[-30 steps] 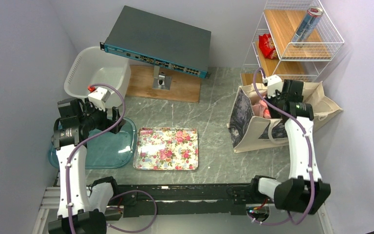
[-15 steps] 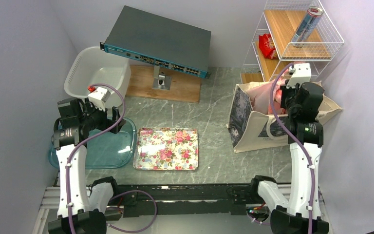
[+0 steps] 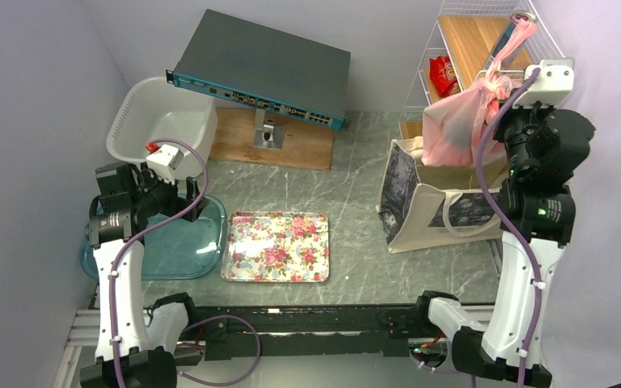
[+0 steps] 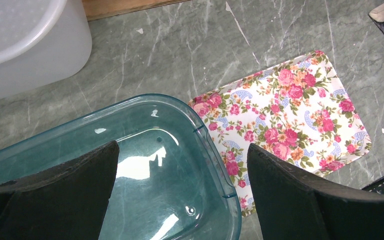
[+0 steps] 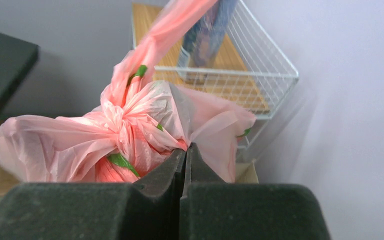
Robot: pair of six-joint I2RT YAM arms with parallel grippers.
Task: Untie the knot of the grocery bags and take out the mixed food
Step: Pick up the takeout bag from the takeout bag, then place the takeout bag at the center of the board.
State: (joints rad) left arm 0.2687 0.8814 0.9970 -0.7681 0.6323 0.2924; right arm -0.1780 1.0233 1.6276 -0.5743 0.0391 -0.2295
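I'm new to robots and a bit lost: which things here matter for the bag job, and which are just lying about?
In the job: pink bag, its knot, canvas tote, right gripper holding the bag.
Lying about: network switch, white basket, red snack packet, drink can, floral tray.

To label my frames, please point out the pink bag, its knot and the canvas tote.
pink bag (image 3: 453, 129): top external view, on its bulging side.
knot (image 5: 120, 125): right wrist view, on the bunched middle.
canvas tote (image 3: 412, 222): top external view, on the beige near wall.
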